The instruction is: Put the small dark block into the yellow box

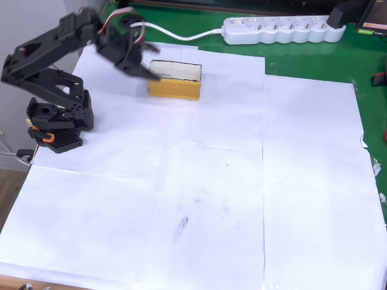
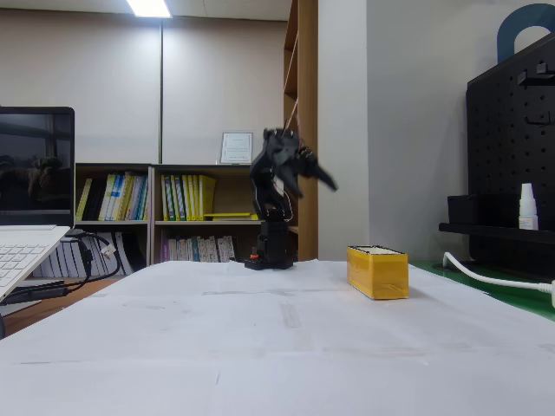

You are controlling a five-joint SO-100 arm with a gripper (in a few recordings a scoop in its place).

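The yellow box [image 1: 175,88] lies on the white paper at the back of the table, its pale inside facing up; the fixed view shows the yellow box [image 2: 377,272] from the side. My black gripper [image 1: 151,61] hovers at the box's left end in the overhead view, blurred by motion. Its two fingers stand apart, and I see nothing between them. From the side, the gripper [image 2: 318,172] is well above the table and left of the box. The small dark block is hidden.
A white power strip [image 1: 281,30] with its cable lies behind the box on the green mat. The arm's base [image 1: 57,124] stands at the left on the white paper sheets [image 1: 230,199]. A laptop [image 2: 26,243] sits at the left edge.
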